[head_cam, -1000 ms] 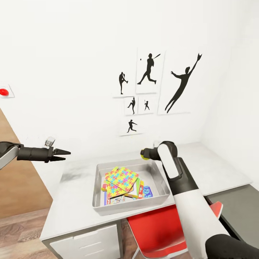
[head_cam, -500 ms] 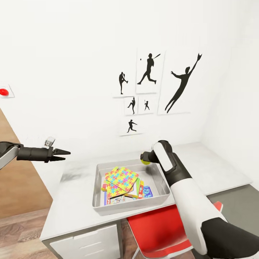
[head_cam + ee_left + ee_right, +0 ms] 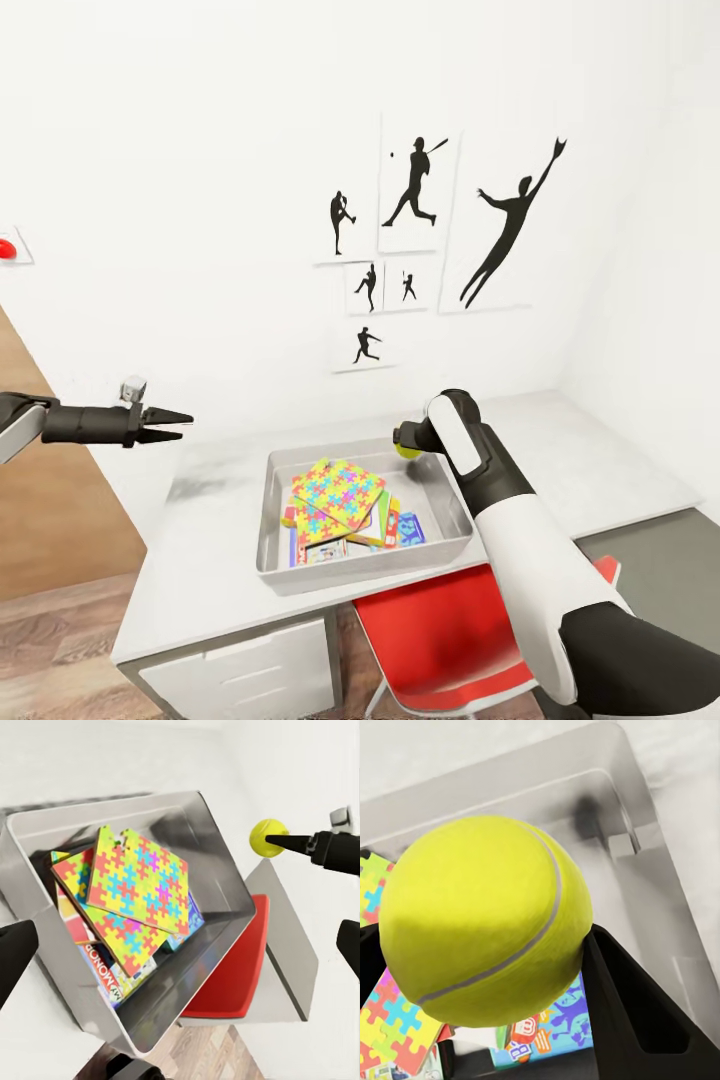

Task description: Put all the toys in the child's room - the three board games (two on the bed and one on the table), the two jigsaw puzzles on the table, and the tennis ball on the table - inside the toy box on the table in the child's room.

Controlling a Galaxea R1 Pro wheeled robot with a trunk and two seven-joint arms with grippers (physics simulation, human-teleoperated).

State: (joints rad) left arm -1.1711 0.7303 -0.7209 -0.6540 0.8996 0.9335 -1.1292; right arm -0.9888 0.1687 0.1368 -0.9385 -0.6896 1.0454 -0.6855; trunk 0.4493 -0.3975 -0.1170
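Tennis ball (image 3: 407,450) sits clamped in right pincer (image 3: 404,441) above toy box (image 3: 448,498) corner.

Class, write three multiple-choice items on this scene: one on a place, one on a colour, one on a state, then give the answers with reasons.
1. Where is the tennis ball?
A. on the floor
B. above the toy box's far right corner
C. on the chair

2. What colour is the chair by the table?
A. red
B. blue
C. green

3. What is the right gripper doing?
A. hanging open
B. gripping a puzzle
C. gripping the ball

Answers:
1 B: the head view puts the ball over the box's far right corner.
2 A: its seat shows red under the table edge.
3 C: in the right wrist view the ball sits between the fingers, above the box.
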